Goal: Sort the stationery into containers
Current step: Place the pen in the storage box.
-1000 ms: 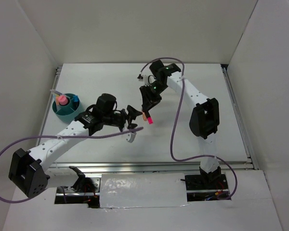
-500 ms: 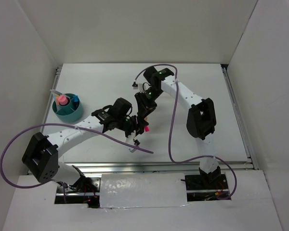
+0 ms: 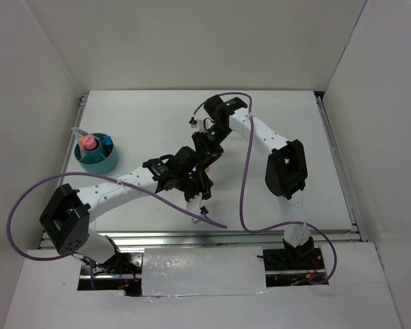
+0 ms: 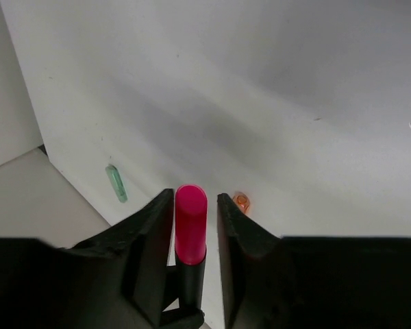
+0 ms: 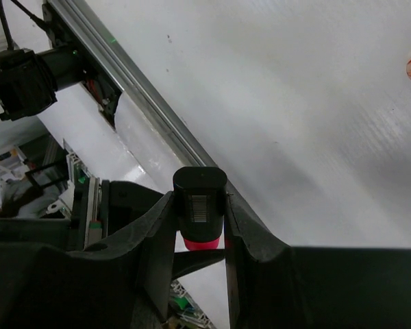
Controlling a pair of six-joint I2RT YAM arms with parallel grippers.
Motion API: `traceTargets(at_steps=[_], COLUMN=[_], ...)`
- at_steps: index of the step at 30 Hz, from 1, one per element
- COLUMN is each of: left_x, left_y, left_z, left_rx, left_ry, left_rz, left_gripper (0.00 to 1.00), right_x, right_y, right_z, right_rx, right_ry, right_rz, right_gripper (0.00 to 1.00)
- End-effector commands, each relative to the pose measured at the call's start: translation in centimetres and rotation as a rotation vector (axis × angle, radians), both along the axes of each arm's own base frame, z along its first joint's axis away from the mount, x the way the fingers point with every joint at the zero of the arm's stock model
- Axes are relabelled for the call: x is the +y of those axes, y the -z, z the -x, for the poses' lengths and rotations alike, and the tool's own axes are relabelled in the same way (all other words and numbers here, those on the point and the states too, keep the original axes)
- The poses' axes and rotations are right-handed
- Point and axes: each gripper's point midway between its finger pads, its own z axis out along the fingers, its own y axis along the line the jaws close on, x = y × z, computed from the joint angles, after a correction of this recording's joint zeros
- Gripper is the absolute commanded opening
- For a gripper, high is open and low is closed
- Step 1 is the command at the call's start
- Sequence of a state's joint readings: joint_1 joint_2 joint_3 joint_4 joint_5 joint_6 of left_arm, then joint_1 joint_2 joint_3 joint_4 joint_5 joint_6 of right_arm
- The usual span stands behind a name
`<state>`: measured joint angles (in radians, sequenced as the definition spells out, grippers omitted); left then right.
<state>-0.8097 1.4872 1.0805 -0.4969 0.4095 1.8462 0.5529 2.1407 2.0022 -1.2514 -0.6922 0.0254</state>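
Marker (image 4: 190, 223) clamped in right tool (image 5: 198, 200), left tool (image 4: 195, 202) straddling.

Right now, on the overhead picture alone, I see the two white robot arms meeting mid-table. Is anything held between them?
Observer: Yes. The right wrist camera shows the right claw clamped on the black barrel of a slim pink-capped black marker.
Operator: And the other claw?
Observer: In the left wrist camera the left claw flanks that marker's pink cap, a sliver of white table showing beside it, so no firm grip yet.
Operator: Anything loose nearby?
Observer: A small pale green pen-like piece lies on the table beyond the left claw.
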Motion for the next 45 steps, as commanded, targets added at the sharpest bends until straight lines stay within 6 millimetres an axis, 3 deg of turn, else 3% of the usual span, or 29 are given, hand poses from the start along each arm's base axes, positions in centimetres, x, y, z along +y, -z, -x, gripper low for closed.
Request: traceTargets(at_steps=[1,5,7,8,10,11,14,15,17,19,20,23,25,26,27,29,30,35,40,45], left_x=[-0.7,-1.3,-1.4,-1.5,-1.5,-1.9,-0.9,-0.4,0.9,2.4,3.3,7.2,11.6,12.9,16.1,19.0,21.8,30.1,34.9,36.8], left_y=[-0.6,-0.9,-1.1,-1.6,-2.4,-3.6,-6.2,-7.8,-10.3,-12.7,-14.3,-17.8,-19.1,-19.0,-19.5,-19.1,-18.8,-16.4,-14.0,-11.3], left_z=[-0.5,-1.2,-1.5,-1.6,-1.9,-2.1,-1.8,-1.3,-0.9,-1.9,-1.8,-4.9,-8.2,-9.2,-10.9,-13.0,-14.1,-17.3,-18.7,-18.7], left_rx=[-0.002,-0.029,-0.024,-0.020,-0.015,-0.015,0.054,0.099,0.199,0.270,0.375,0.552,0.610,0.692,0.731,0.775,0.784,0.851,0.832,0.798], left_ry=[-0.051,-0.118,-0.149,-0.171,-0.201,-0.211,-0.283,-0.334,-0.421,-0.526,-0.617,-0.836,-0.993,-1.073,-1.185,-1.301,-1.377,-1.623,-1.713,-1.743], left_rz=[-0.007,-0.003,0.009,0.039,0.085,0.142,0.242,0.297,0.399,0.515,0.598,0.804,0.923,0.956,1.021,1.054,1.086,1.163,1.154,1.116], left_gripper=[0.41,0.29,0.15,0.06,0.00,0.00,0.00,0.00,0.00,0.00,0.00,0.00,0.00,0.00,0.00,0.00,0.00,0.00,0.00,0.00], right_x=[-0.2,-0.7,-0.9,-1.1,-1.5,-1.9,-4.0,-4.3,-6.6,-8.2,-10.2,-14.2,-15.9,-16.9,-17.6,-18.7,-19.0,-20.0,-20.2,-20.4], right_y=[-0.7,-0.5,-0.6,-0.6,-0.9,-1.0,-2.7,-4.6,-6.5,-8.5,-8.7,-8.0,-7.7,-7.5,-7.2,-6.6,-6.6,-6.1,-5.6,-5.4], right_z=[0.4,0.2,0.2,0.1,-0.4,-1.1,-4.8,-6.4,-9.2,-10.9,-12.1,-13.2,-13.1,-13.2,-13.0,-12.8,-12.7,-12.7,-12.4,-12.3], right_rx=[0.019,0.023,0.022,0.010,-0.015,-0.041,-0.178,-0.259,-0.344,-0.438,-0.461,-0.456,-0.443,-0.439,-0.432,-0.416,-0.413,-0.411,-0.406,-0.405], right_ry=[0.031,0.048,0.050,0.046,0.053,0.065,0.127,0.145,0.218,0.238,0.275,0.349,0.375,0.393,0.403,0.418,0.423,0.432,0.428,0.429], right_rz=[0.007,0.018,0.014,0.019,0.019,0.026,0.048,0.029,0.032,0.019,0.035,0.079,0.092,0.102,0.114,0.130,0.133,0.156,0.170,0.182], right_gripper=[0.00,0.00,0.01,0.26,0.50,0.71,0.95,0.97,1.00,1.00,1.00,1.00,1.00,1.00,1.00,1.00,1.00,1.00,1.00,1.00])
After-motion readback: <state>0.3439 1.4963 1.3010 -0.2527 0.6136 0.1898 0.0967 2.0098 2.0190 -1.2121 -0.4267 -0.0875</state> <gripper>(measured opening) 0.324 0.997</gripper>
